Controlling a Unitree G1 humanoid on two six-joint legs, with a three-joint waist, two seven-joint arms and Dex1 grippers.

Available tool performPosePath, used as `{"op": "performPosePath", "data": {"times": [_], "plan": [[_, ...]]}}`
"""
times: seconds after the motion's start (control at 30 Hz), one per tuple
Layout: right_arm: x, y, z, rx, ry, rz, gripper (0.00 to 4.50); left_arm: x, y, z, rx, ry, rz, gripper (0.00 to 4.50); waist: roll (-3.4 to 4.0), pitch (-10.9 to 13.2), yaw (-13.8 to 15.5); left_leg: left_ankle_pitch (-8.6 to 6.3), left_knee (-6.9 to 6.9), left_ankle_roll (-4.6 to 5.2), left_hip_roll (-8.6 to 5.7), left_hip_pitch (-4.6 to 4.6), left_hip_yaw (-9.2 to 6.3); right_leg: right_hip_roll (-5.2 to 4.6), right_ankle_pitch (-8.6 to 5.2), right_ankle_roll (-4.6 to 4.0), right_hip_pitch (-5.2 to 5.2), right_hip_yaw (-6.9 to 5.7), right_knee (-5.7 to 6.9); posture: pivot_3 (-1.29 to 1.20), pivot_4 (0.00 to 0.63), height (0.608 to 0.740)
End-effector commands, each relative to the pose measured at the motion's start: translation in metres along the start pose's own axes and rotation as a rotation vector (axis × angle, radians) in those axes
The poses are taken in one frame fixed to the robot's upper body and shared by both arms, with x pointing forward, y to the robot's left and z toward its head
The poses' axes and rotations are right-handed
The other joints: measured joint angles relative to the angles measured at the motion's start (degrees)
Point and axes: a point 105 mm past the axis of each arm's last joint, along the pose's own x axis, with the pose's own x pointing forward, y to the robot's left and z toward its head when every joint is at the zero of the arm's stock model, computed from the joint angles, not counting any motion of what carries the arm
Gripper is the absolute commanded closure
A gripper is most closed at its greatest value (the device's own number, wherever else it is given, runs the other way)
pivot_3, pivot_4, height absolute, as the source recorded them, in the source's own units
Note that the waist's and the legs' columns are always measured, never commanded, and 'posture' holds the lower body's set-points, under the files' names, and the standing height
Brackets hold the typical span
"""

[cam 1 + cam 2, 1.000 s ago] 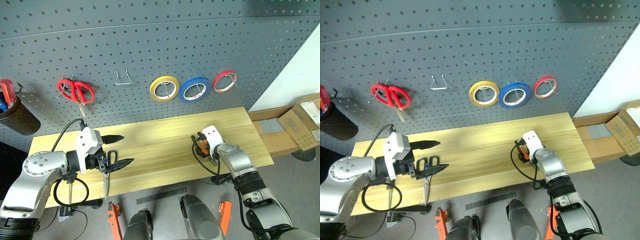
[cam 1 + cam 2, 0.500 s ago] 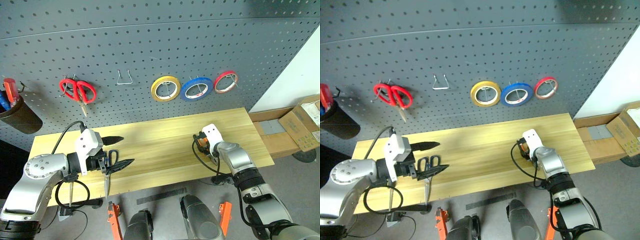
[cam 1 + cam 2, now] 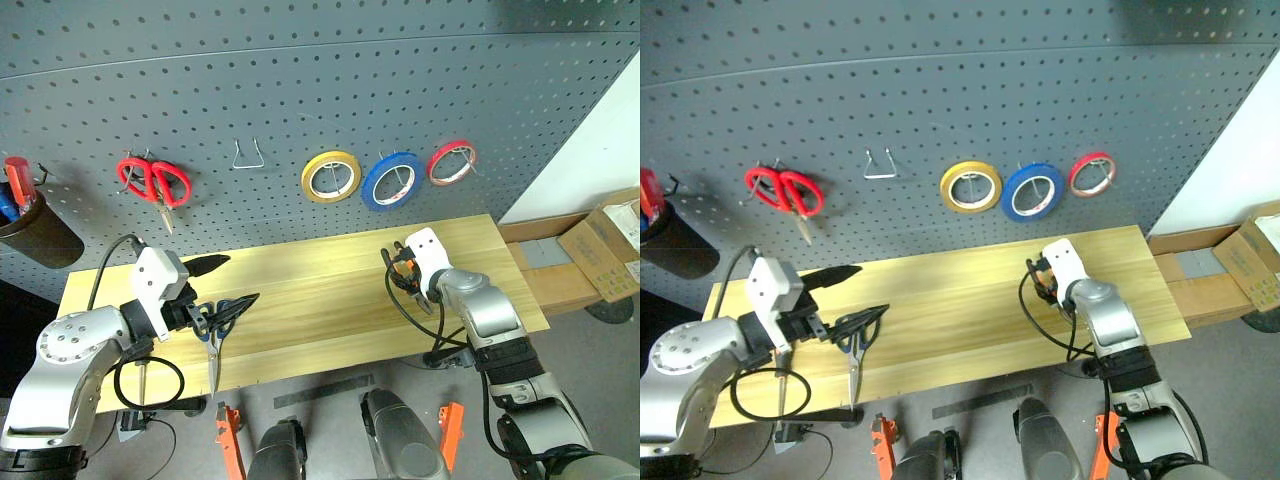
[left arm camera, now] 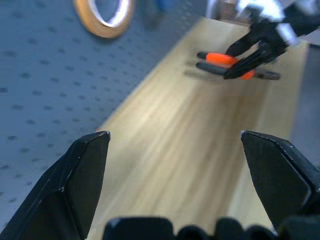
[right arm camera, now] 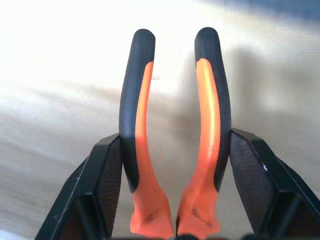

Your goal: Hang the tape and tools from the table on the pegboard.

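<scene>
My right gripper [image 3: 400,276] is shut on the handles of the orange-and-black pliers [image 5: 137,100] and holds them above the right part of the table [image 3: 320,295]; the pliers [image 4: 222,59] hang clear of the wood. At the table's left end my left gripper [image 3: 228,283] stands open and empty just above the dark-blue-handled scissors [image 3: 214,340], which lie flat. The blue tape [image 3: 390,180] hangs on the pegboard [image 3: 300,80] between a yellow roll [image 3: 330,177] and a red roll [image 3: 451,161]. A thin metal shaft [image 3: 140,383], perhaps the screwdriver, lies under my left arm.
Red-handled scissors [image 3: 153,182] hang at the pegboard's left, beside an empty wire hook [image 3: 248,155]. A dark cup [image 3: 35,238] holding tools hangs at the far left. Cardboard boxes [image 3: 605,245] sit beyond the table's right end.
My right gripper lifted the pliers off the table. My left gripper turned a little, staying open over the scissors.
</scene>
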Motion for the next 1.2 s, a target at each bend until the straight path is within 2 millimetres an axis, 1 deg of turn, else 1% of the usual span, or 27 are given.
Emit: {"op": "performPosePath", "data": {"times": [0.03,0.2,0.33,0.47,0.57,0.67,0.73,0.83,0.87,1.0,1.1,1.2], "plan": [[-0.02,0.016,0.029,-0.013,-0.105,0.05,1.84,-0.01,0.002,0.008,0.017,-0.031,0.04,0.0,0.01,0.01,0.07,0.0,-0.01,0.0,0.0,-0.01,-0.01,0.0,0.0,0.0,0.0,0.0,-0.02,-0.24,0.275,0.74],[-0.031,0.033,0.041,-0.038,-0.142,0.108,1.84,-0.013,0.001,0.006,0.009,-0.028,0.06,0.0,0.01,0.01,0.59,0.0,0.0,0.0,0.0,-0.02,-0.03,-0.02,0.0,0.0,0.0,0.01,-0.04,-0.23,0.274,0.74],[-0.035,0.039,0.046,-0.046,-0.16,0.14,1.84,-0.013,0.002,0.008,0.012,-0.038,0.077,0.0,0.01,0.01,1.11,0.0,0.0,0.0,0.0,-0.02,-0.06,-0.02,0.0,0.0,0.0,-0.01,-0.04,-0.22,0.261,0.74],[-0.042,0.05,0.056,-0.095,-0.228,0.184,1.84,-0.016,0.004,0.007,0.014,-0.037,0.096,0.0,0.0,0.01,1.42,0.0,0.0,-0.01,-0.01,-0.03,-0.05,-0.03,0.0,0.0,0.0,-0.04,-0.06,-0.21,0.24,0.74],[-0.053,0.063,0.068,-0.13,-0.298,0.218,1.84,-0.023,0.011,0.011,0.014,-0.054,0.142,0.0,-0.01,0.0,1.4,0.0,-0.01,-0.01,0.0,-0.04,-0.06,-0.03,0.0,0.0,-0.02,-0.04,-0.06,-0.21,0.228,0.74],[-0.07,0.083,0.092,-0.224,-0.435,0.241,1.84,-0.036,0.022,0.014,0.005,-0.076,0.213,0.0,-0.02,-0.02,1.35,0.01,0.0,-0.02,0.0,-0.05,-0.07,-0.03,0.0,0.0,-0.03,-0.05,-0.04,-0.21,0.216,0.74],[-0.078,0.092,0.102,-0.248,-0.498,0.259,1.84,-0.041,0.024,0.014,0.002,-0.073,0.228,0.0,-0.04,-0.03,1.38,0.01,0.0,-0.02,0.0,-0.04,-0.07,-0.03,0.0,0.0,-0.03,-0.06,-0.03,-0.2,0.219,0.74],[-0.084,0.098,0.114,-0.251,-0.561,0.271,1.84,-0.044,0.026,0.015,0.001,-0.075,0.242,0.0,-0.06,-0.04,1.51,0.01,0.0,-0.03,0.0,-0.04,-0.08,-0.04,0.0,0.0,-0.03,-0.08,-0.04,-0.2,0.217,0.74],[-0.086,0.098,0.121,-0.245,-0.586,0.271,1.84,-0.046,0.028,0.016,0.0,-0.082,0.256,0.0,-0.08,-0.05,1.53,0.01,0.01,-0.03,-0.01,-0.04,-0.08,-0.05,0.0,0.0,-0.03,-0.08,-0.04,-0.2,0.217,0.74],[-0.091,0.099,0.148,-0.193,-0.661,0.268,1.84,-0.051,0.036,0.019,-0.007,-0.105,0.296,0.0,-0.11,-0.07,1.53,0.01,0.03,-0.03,-0.01,-0.05,-0.1,-0.06,0.0,-0.01,-0.03,-0.09,-0.03,-0.2,0.219,0.74],[-0.089,0.106,0.17,-0.158,-0.714,0.281,1.84,-0.055,0.045,0.022,-0.001,-0.128,0.342,0.0,-0.11,-0.07,1.46,0.01,0.02,-0.03,0.0,-0.05,-0.14,-0.06,0.01,-0.03,-0.03,-0.09,-0.02,-0.22,0.217,0.74],[-0.087,0.116,0.197,-0.123,-0.778,0.291,1.84,-0.058,0.056,0.029,0.003,-0.162,0.392,0.0,-0.12,-0.08,1.27,0.01,0.02,-0.03,0.0,-0.04,-0.11,-0.05,0.04,-0.07,-0.07,-0.11,-0.01,-0.21,0.216,0.74]]}}
